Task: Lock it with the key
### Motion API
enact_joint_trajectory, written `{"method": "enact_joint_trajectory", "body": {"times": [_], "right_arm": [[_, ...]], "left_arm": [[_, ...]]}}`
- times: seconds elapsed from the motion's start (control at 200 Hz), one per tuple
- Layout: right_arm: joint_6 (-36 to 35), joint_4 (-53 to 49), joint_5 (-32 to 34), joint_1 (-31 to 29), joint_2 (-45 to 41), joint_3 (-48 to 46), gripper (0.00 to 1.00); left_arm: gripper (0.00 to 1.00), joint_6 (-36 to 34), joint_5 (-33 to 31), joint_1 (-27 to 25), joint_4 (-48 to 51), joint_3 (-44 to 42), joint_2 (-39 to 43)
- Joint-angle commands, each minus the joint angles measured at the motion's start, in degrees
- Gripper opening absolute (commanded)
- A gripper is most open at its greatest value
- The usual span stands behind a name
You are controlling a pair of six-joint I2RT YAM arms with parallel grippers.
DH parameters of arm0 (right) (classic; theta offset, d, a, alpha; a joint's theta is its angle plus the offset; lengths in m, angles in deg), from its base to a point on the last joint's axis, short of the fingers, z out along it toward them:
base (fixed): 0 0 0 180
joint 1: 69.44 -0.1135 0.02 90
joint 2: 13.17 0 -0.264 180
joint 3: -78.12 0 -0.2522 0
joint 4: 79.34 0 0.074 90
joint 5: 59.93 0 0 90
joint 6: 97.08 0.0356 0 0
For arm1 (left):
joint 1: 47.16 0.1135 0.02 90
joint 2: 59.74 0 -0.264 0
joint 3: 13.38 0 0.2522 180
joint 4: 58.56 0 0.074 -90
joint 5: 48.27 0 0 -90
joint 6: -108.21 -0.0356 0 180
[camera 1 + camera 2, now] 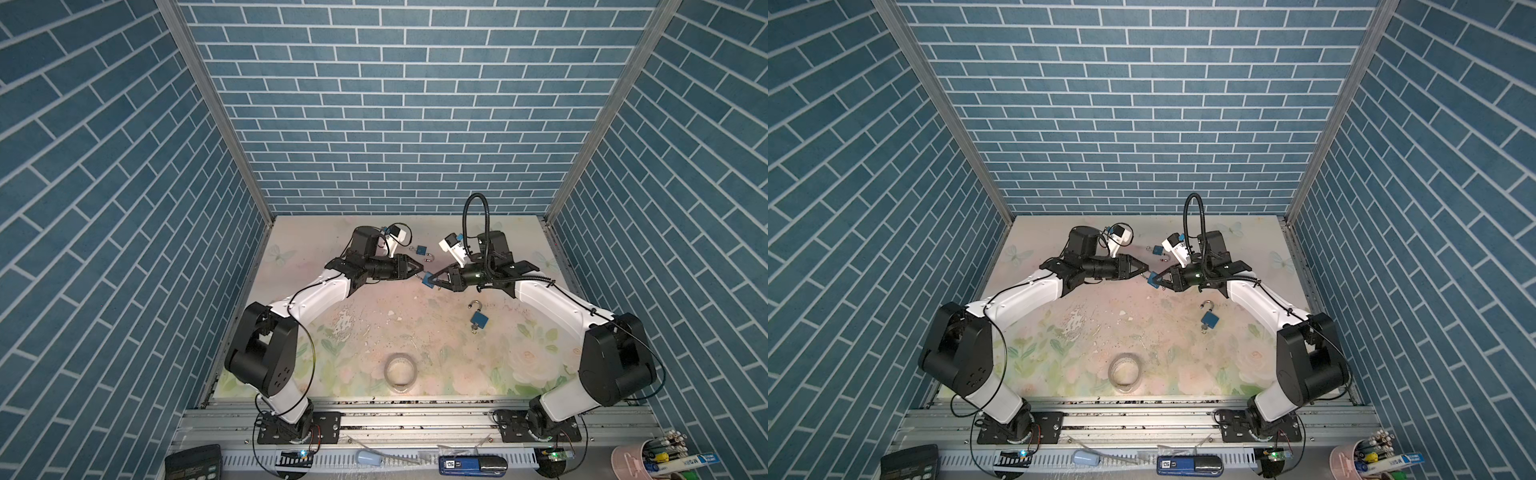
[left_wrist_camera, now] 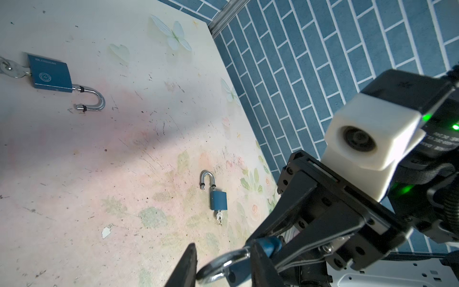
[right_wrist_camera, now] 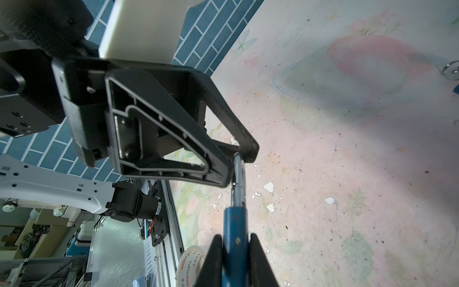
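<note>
Blue brick walls (image 1: 374,104), floral surface (image 1: 374,316). The left gripper (image 3: 236,167), part open, straddles the shackle (image 3: 239,179), perhaps touching it. At centre, aloft, is the padlock (image 3: 234,221), its body clamped in the right gripper (image 3: 234,239). Right and nearer lies a second padlock (image 1: 478,319) with its key (image 1: 473,329) in.

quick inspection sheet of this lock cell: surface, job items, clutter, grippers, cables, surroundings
surface: floral table, scuffed, flaked patches
job's things: held padlock raised between the arms; near padlock and far padlock lie on the table, shackles open, keys in
clutter: tape roll at the front
grippers: right gripper shut on held padlock's body; left gripper jaws either side of its shackle, grip unclear
cables: black hose arches over right arm; thin cable loops by left arm
surroundings: blue brick walls; pen cup outside
</note>
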State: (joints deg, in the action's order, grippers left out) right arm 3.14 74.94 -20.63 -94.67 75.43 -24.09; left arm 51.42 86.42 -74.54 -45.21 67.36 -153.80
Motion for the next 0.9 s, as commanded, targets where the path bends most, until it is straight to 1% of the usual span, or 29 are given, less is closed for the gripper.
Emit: {"method": "enact_joint_trajectory", "body": {"times": [0.0,0.335,0.51,0.745,0.895], "right_arm": [[-0.5,2.2,-2.2,0.6,1.1,2.1,0.0],[-0.5,2.1,-3.2,0.9,1.8,2.7,0.0],[-0.7,1.7,-2.9,1.0,1.5,3.3,0.0],[-1.7,0.5,-2.6,1.0,1.7,4.0,0.0],[-2.5,-0.4,-2.4,1.0,1.5,3.9,0.0]], "left_arm": [[0.36,-0.2,3.1,-0.3,-1.9,-0.8,1.6],[0.36,-0.1,3.5,-0.3,-2.7,-0.1,0.3],[0.35,-0.6,3.3,-0.4,-1.4,0.7,-0.9],[0.29,-1.8,2.2,-0.3,0.9,1.7,-1.7],[0.29,-2.1,2.2,-0.2,1.4,2.2,-1.7]]}}
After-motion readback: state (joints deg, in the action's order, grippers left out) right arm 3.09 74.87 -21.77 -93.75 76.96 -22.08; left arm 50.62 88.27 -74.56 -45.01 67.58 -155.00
